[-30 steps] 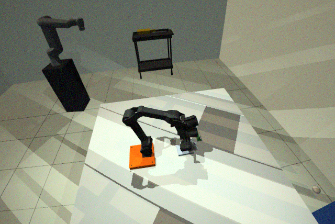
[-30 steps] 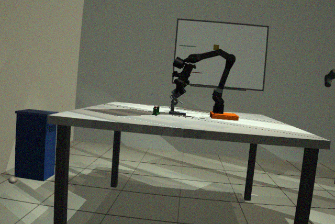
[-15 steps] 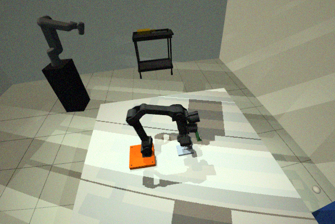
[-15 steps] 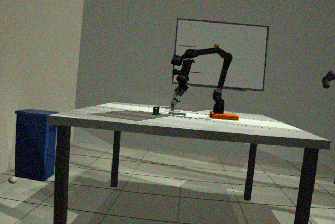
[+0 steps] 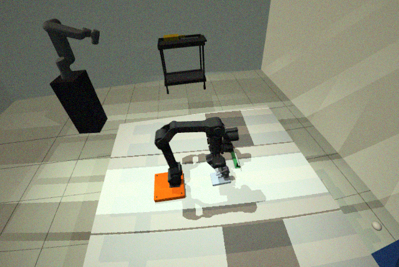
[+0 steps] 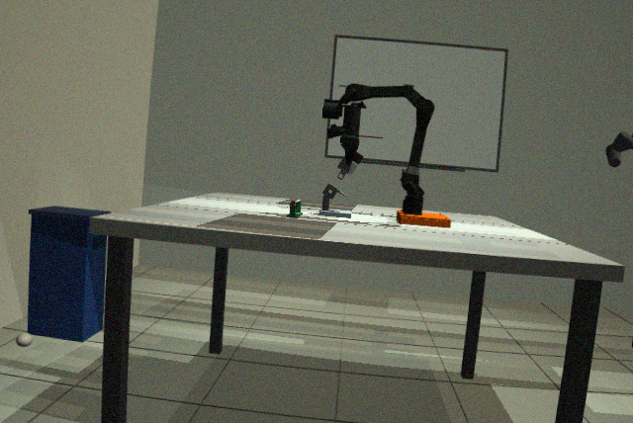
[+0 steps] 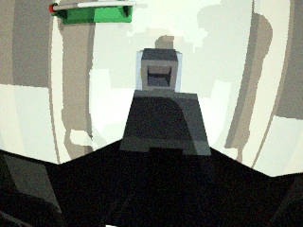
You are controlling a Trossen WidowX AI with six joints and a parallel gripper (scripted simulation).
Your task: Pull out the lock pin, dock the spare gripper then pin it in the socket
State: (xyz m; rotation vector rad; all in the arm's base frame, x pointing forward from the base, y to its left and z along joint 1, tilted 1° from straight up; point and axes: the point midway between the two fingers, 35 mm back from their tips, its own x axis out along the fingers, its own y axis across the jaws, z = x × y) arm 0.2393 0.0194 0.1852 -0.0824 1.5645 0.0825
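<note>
My gripper point(image 5: 219, 165) point(image 6: 351, 156) point(image 7: 162, 144) is shut on the spare gripper point(image 6: 349, 168) point(image 7: 165, 115), a grey block, and holds it tilted in the air. The mount's pale base plate point(image 5: 217, 180) point(image 6: 335, 213) stands on the table below. Its tilted grey socket point(image 6: 329, 190) point(image 7: 159, 71) shows a square opening in the wrist view, just beyond the spare gripper. In the exterior view there is a gap between the two. The white lock pin point(image 7: 95, 5) with a red end lies along the green holder point(image 5: 234, 160) point(image 6: 295, 211) point(image 7: 97, 15). My fingertips are mostly hidden.
The arm's orange base point(image 5: 169, 189) point(image 6: 424, 218) stands to one side of the mount. The green holder is on the mount's other side. A blue bin point(image 6: 66, 275) stands on the floor beside the table point(image 6: 357, 253). A cart point(image 5: 183, 43) and another arm point(image 5: 62, 41) stand far behind.
</note>
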